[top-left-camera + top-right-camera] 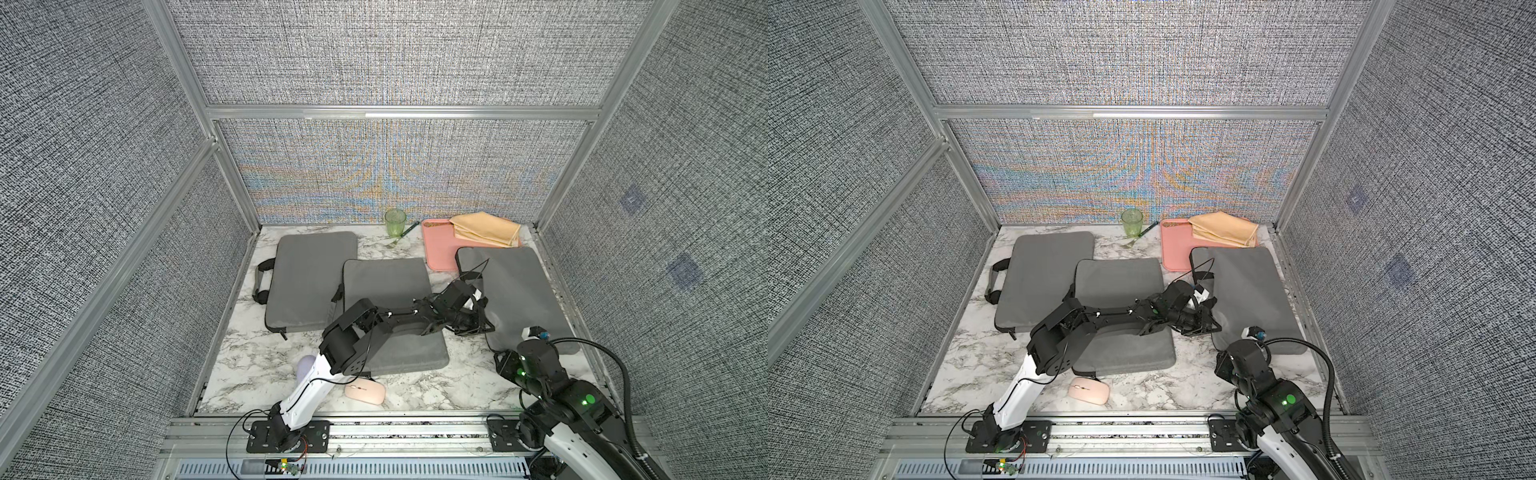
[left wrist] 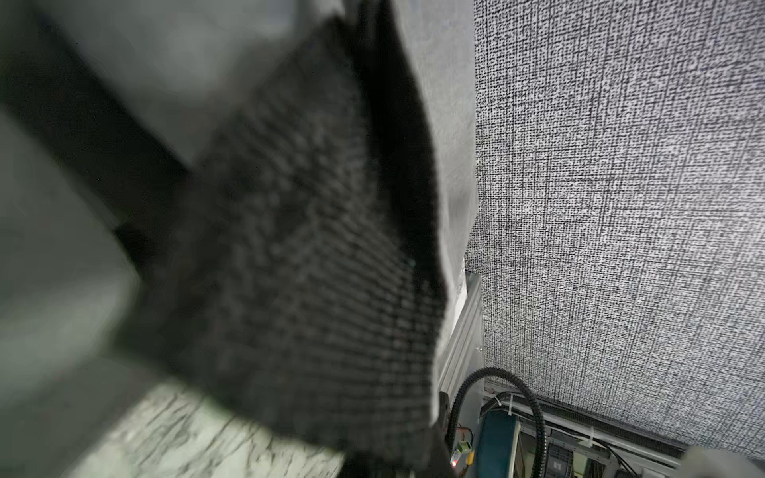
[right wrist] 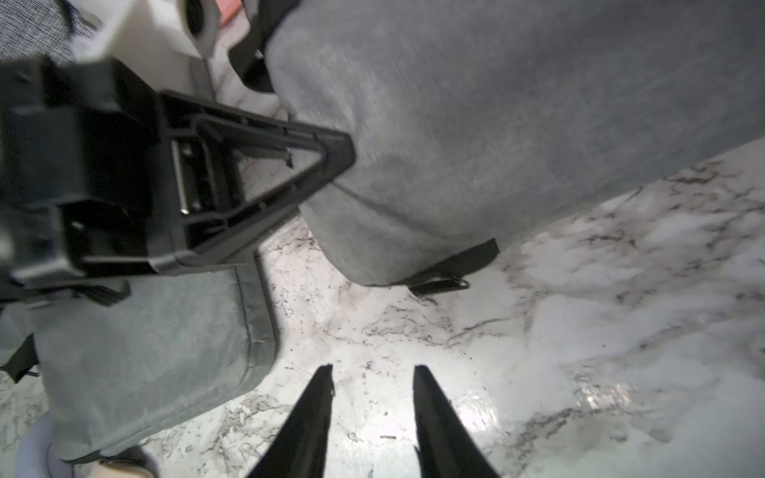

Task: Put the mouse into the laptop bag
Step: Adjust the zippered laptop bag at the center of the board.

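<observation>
A pink mouse [image 1: 365, 392] [image 1: 1089, 390] lies on the marble table near the front edge, beside the left arm's white link. Three grey laptop bags lie flat: one at the left [image 1: 311, 278], one in the middle [image 1: 386, 286] and one at the right [image 1: 528, 291]. My left gripper [image 1: 482, 322] [image 3: 345, 151] reaches across the middle bag, with its tip at the right bag's near left edge. A blurred black strap [image 2: 298, 248] fills the left wrist view and hides the jaws. My right gripper [image 3: 372, 368] is open over bare marble between the middle and right bags, holding nothing.
A lavender rounded object [image 1: 305, 365] is half hidden behind the left arm. At the back stand a green cup [image 1: 395, 222], a fork [image 1: 401, 237] and a pink tray [image 1: 440, 253] with a folded yellow cloth [image 1: 484, 228]. Textured walls close in the table.
</observation>
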